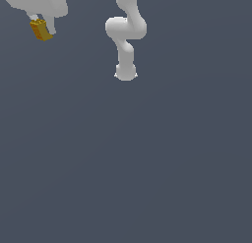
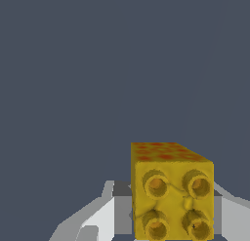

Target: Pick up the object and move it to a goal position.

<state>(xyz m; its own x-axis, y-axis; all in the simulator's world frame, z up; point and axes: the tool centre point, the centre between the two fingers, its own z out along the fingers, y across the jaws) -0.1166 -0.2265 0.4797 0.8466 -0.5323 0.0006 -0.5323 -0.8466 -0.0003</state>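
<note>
The block [image 1: 41,30] sits between the gripper [image 1: 43,24] fingers (exterior view's upper left).

Flat even render light, no cast shadows, soft low-resolution edges

Arm [image 1: 126,35]: white, jointed, descending from the top edge near centre, ending in a rounded base against a plain grey-blue ground. Gripper [image 1: 43,26]: white, at the top corner on the exterior view's left, partly cut off by the frame, well apart from the base. Block [image 1: 41,30]: small, yellow-orange, darker mottled faces, tilted, clamped between the fingers [image 1: 51,24], which close against its sides.
</note>
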